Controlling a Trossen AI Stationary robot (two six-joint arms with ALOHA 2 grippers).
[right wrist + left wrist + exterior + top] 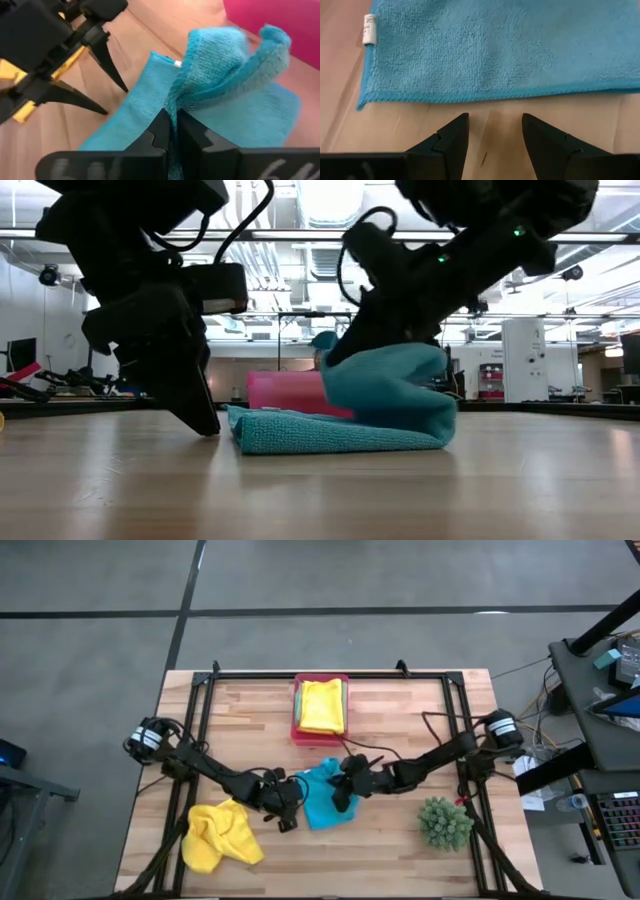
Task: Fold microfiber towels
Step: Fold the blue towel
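Note:
A turquoise towel (322, 802) lies on the table's middle, its lower layer (330, 435) flat on the wood. My right gripper (175, 125) is shut on a raised part of it. My left gripper (495, 130) stands open over bare wood, just short of the towel's hemmed edge (470, 97), with nothing between its fingers. A crumpled yellow towel (220, 835) lies at the near left. Another yellow towel (322, 705) lies folded in the pink tray (297, 730). My right gripper pinches a bunched-up edge of the turquoise towel (172, 102) between its two shut fingers; how many layers, I cannot tell. The fingers slant down from the table's right side. The held part (390, 380) is lifted and curls over the flat layer, which stays on the table.
The pink tray stands at the far middle of the table. A spiky green plant (445, 823) sits at the near right. A black frame (330, 675) runs along the table's edges. Bare wood lies near the front middle.

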